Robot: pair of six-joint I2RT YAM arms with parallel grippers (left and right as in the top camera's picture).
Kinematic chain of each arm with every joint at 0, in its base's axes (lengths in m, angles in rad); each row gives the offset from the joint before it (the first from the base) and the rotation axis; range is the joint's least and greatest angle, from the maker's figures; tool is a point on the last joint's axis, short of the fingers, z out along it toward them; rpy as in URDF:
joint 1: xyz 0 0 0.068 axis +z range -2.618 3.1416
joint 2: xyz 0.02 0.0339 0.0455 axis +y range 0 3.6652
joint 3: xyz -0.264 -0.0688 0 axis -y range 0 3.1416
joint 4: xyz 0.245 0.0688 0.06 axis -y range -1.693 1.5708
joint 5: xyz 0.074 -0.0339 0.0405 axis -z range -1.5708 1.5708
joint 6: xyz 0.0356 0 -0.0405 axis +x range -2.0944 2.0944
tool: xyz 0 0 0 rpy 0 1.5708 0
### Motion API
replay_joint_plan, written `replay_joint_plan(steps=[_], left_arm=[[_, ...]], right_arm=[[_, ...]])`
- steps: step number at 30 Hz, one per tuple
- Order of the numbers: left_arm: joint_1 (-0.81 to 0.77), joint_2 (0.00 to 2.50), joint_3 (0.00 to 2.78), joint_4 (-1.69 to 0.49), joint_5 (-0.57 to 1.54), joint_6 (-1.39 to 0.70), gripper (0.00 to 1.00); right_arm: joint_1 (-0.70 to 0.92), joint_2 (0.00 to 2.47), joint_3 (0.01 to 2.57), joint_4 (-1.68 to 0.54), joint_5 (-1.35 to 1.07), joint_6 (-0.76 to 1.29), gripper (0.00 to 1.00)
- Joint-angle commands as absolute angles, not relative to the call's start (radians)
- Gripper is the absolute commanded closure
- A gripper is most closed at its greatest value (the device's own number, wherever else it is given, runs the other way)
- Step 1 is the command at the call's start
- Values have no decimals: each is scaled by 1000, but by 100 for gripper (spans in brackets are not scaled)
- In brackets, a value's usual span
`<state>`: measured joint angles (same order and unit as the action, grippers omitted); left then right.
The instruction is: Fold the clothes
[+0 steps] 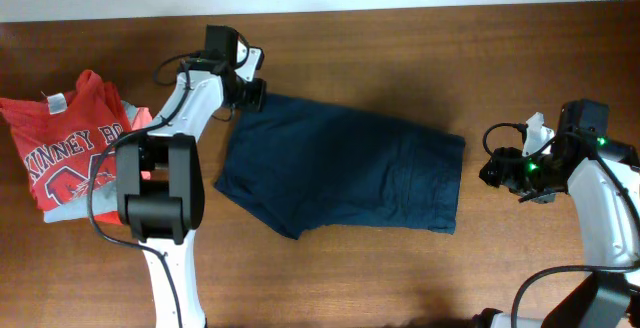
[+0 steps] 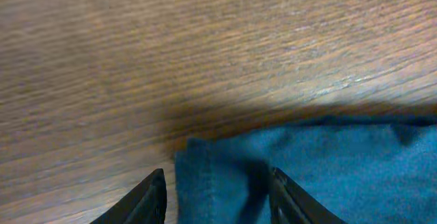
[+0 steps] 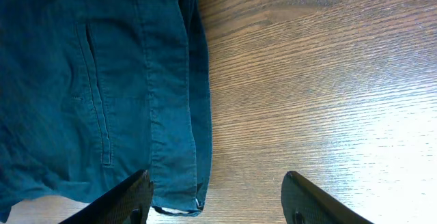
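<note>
The clothes are dark navy shorts (image 1: 340, 168) lying flat across the middle of the wooden table. My left gripper (image 1: 252, 93) hovers at their far left corner. In the left wrist view that hemmed corner (image 2: 225, 176) lies between the two black fingers (image 2: 147, 200), which stand apart and do not pinch it; the left gripper (image 2: 217, 198) is open. My right gripper (image 1: 490, 168) sits just off the right edge of the shorts. The right wrist view shows the waistband edge (image 3: 181, 115) by one finger (image 3: 126, 200), with bare wood across most of the gap, so the right gripper (image 3: 215, 197) is open and holds nothing.
A red t-shirt with white lettering (image 1: 65, 148) lies on grey and coral garments (image 1: 140, 118) at the table's left end, beside the left arm's base (image 1: 160, 188). The table's far edge (image 1: 400, 10) runs along the top.
</note>
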<state>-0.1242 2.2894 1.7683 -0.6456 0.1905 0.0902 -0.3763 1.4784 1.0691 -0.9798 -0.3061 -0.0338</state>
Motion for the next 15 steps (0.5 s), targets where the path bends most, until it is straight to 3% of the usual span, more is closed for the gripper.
replay_joint_plan(steps=[1,15], left_arm=[[-124,2296,1767,-639,221,110,52],[-124,2294,1780,-636,225,110,52]], right_arm=[[-380,1484,1066,-982,-317,-38,35],[-380,1484,1066,-982,-309,-38,35]])
